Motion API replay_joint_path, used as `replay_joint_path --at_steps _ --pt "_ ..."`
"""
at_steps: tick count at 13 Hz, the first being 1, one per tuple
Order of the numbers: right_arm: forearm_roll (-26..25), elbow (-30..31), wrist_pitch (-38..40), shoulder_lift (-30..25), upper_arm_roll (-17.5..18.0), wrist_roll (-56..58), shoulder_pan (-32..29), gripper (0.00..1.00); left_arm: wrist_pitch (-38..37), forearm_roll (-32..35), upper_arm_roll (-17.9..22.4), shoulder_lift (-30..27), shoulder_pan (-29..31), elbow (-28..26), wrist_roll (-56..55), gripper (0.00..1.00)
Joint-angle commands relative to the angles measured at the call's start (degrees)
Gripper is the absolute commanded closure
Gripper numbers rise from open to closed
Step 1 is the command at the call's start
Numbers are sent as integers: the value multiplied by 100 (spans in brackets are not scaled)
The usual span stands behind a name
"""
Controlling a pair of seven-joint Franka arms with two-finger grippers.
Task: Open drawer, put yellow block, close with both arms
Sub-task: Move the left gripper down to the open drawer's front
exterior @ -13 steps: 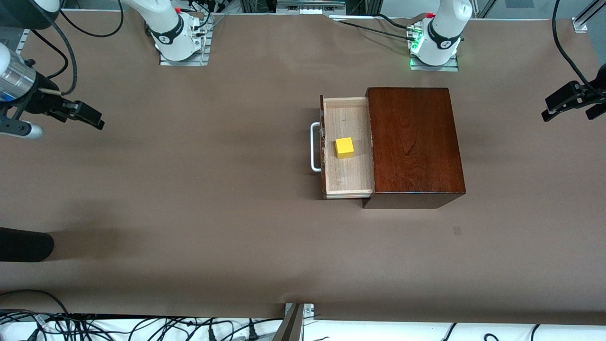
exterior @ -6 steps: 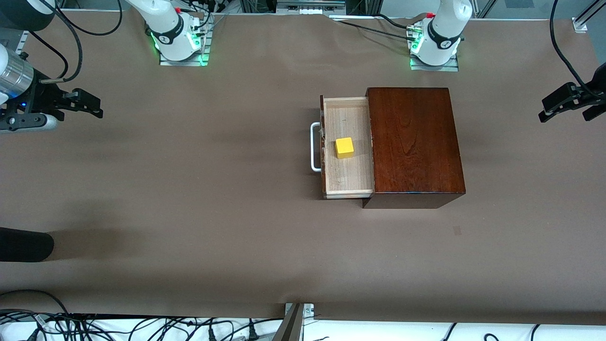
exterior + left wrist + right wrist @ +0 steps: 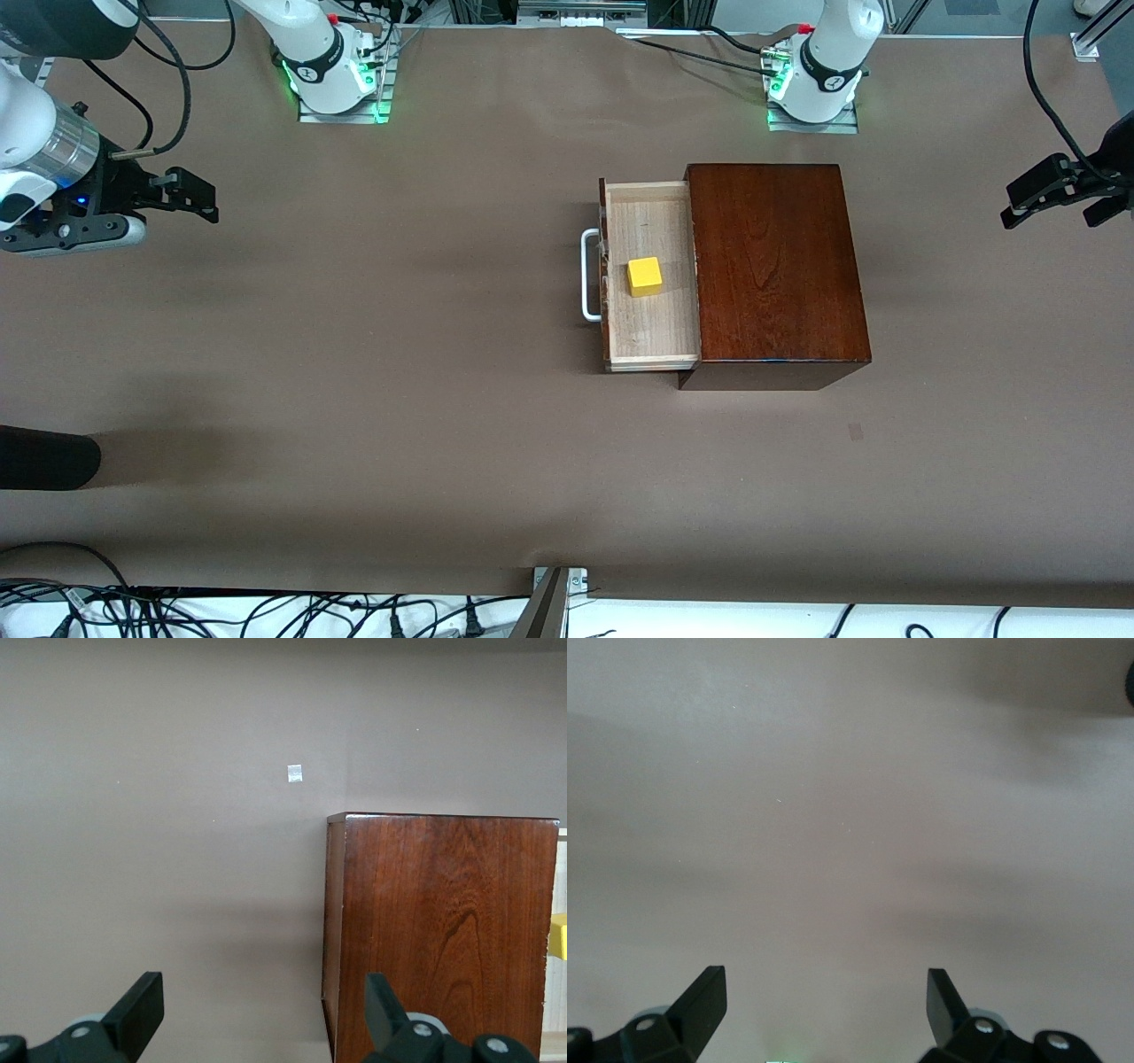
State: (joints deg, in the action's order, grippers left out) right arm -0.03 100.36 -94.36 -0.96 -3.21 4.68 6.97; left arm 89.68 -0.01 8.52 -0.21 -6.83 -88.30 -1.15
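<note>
Your drawer [image 3: 649, 275] stands pulled open with the yellow block [image 3: 644, 276] already resting inside it, so only closing remains; your left gripper [image 3: 1054, 193] and right gripper [image 3: 190, 197] both hang spread and empty over the table's ends.

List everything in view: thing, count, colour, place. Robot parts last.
box: 1, dark red-brown wood, on the table toward the left arm's end.
drawer: 1, pale wood tray, pulled out of the box toward the right arm's end.
handle: 1, white bar, on the drawer front.
yellow block: 1, yellow, inside the open drawer.
table: 1, brown cover.
left gripper: 1, black, open, empty, over the table's left-arm end, apart from the box.
right gripper: 1, black, open, empty, over the table's right-arm end.
</note>
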Motion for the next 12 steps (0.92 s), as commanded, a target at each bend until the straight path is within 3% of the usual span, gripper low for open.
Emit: replay_joint_path --at_steps 1,12 --pt "55 -113 -3 34 -118 42 58 0 -118 -69 -34 56 -11 155 -35 0" --pt "47 -236 84 17 -92 103 58 0 -126 -60 -34 -14 33 93 -26 0"
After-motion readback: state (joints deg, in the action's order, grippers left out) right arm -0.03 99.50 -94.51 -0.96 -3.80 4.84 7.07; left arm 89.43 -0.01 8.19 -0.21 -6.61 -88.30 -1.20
